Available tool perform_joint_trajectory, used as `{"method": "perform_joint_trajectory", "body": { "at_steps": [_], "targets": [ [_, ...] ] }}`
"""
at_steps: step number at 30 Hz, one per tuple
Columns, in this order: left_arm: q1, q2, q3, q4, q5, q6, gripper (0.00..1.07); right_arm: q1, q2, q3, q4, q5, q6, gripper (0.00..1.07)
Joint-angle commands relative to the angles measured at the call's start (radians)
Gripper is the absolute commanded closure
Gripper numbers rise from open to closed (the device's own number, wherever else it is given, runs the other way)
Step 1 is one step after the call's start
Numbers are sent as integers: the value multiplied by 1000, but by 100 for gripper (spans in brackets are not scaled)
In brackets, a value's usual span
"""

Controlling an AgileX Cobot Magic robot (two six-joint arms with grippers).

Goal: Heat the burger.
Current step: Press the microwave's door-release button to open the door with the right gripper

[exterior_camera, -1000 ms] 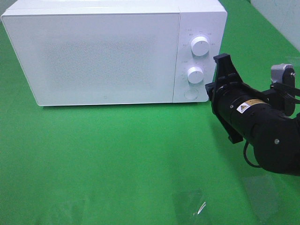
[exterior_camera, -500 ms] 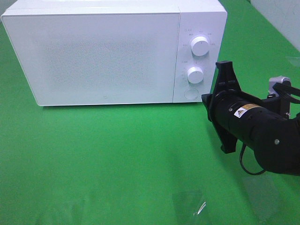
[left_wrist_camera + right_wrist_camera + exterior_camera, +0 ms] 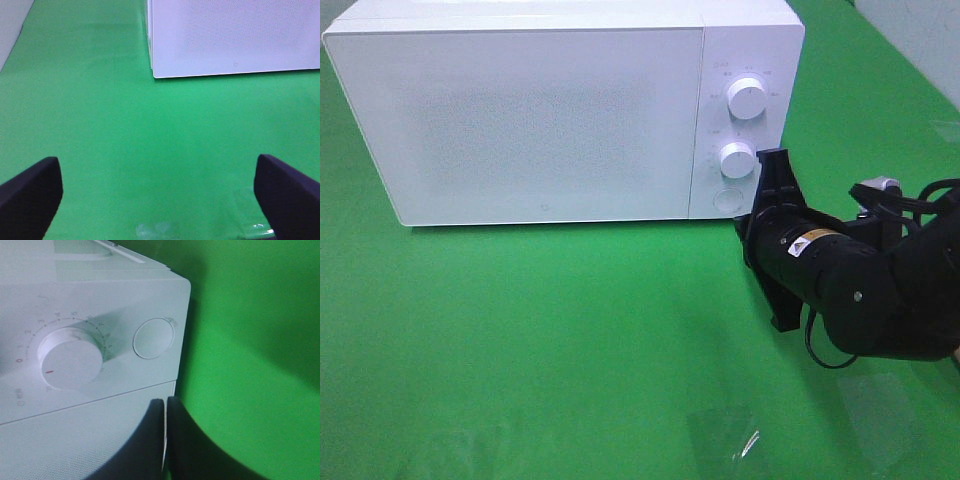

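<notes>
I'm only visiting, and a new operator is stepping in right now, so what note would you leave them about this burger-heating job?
Right hand: shut, holding nothing, tips at the microwave control panel, near the round button under the lower knob.
Left hand: open, empty, over the green cloth.
Burger: in no view. The microwave door is shut, so whether it is inside cannot be told.
Done: unclear from these views.
Left: probably press the button or turn the knob. Check for the burger first.
</notes>
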Motion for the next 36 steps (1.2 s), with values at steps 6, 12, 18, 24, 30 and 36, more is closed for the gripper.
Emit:
{"method": "perform_joint_trajectory", "body": {
  "at_steps": [6,12,18,24,30,36],
  "targets": [
    [-2,-16,3,-10,-10,-2,9,-61,67,-83,-76,-13,10,107],
    [-2,-16,3,-10,-10,-2,9,-109,107,-142,-108,12,10,107],
    [-2,-16,3,-10,-10,-2,9,-143,147,-186,-125,27,7,107],
    [-2,-16,3,-10,-10,-2,9,-142,168,-211,-132,47,37,107],
    [-2,-16,3,-10,-10,-2,9,-143,186,-234,-131,61,49,107],
    [-2,-16,3,-10,-10,-2,9,-143,215,-264,-127,60,51,107]
  ]
}}
